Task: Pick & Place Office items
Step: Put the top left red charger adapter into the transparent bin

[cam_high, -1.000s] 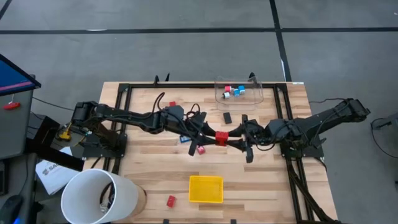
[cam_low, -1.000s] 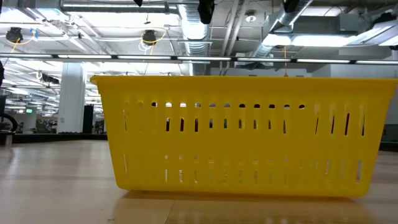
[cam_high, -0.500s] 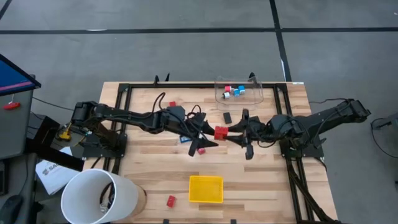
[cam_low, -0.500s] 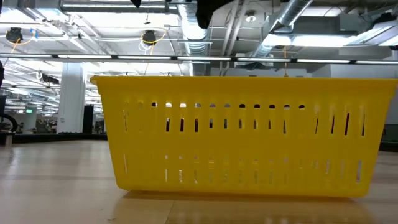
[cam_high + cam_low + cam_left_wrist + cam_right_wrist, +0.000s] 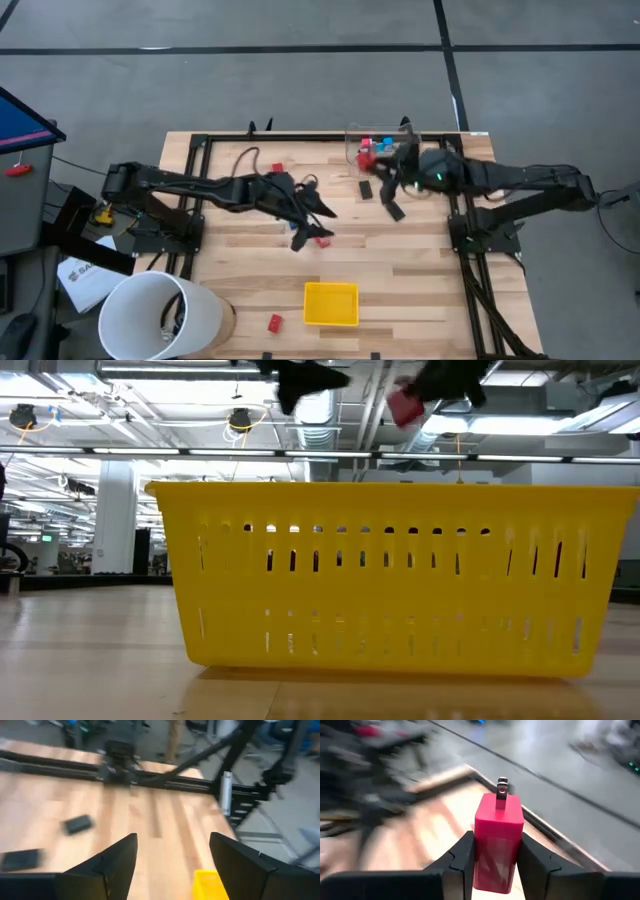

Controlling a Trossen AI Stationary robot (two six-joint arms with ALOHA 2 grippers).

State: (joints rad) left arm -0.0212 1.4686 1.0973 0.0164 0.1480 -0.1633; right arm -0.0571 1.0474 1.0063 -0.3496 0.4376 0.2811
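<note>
My right gripper (image 5: pixel 496 841) is shut on a red blocky item with a metal prong (image 5: pixel 498 837). It holds it in the air beside the clear box (image 5: pixel 415 155) at the table's far edge, and the item also shows in the low view (image 5: pixel 405 407). My left gripper (image 5: pixel 172 840) stands open over the table's middle (image 5: pixel 316 228) with nothing between its fingers. Just beside it on the wood lies a small red item (image 5: pixel 323 241). A black item (image 5: pixel 365 188) lies between the two grippers. My right gripper pinches the red item's two opposite sides (image 5: pixel 481 857) between its two fingers, on the half away from the prong. The fingers come from the table's right, slanting slightly down. The item sticks out past the fingertips, prong end foremost, lifted clear of the table.
The yellow tray (image 5: pixel 331 303) sits near the front edge, with a red item (image 5: pixel 274 322) to its left. Another red item (image 5: pixel 278 163) lies at the far left. The clear box holds red and blue pieces (image 5: pixel 380 146). A white bucket (image 5: pixel 160 315) stands at the front left corner.
Both grippers met at the red item over the table's middle. My left gripper opened, let go of it and drew back toward the table's left. My right gripper carried the item toward the far edge, beside the clear box.
</note>
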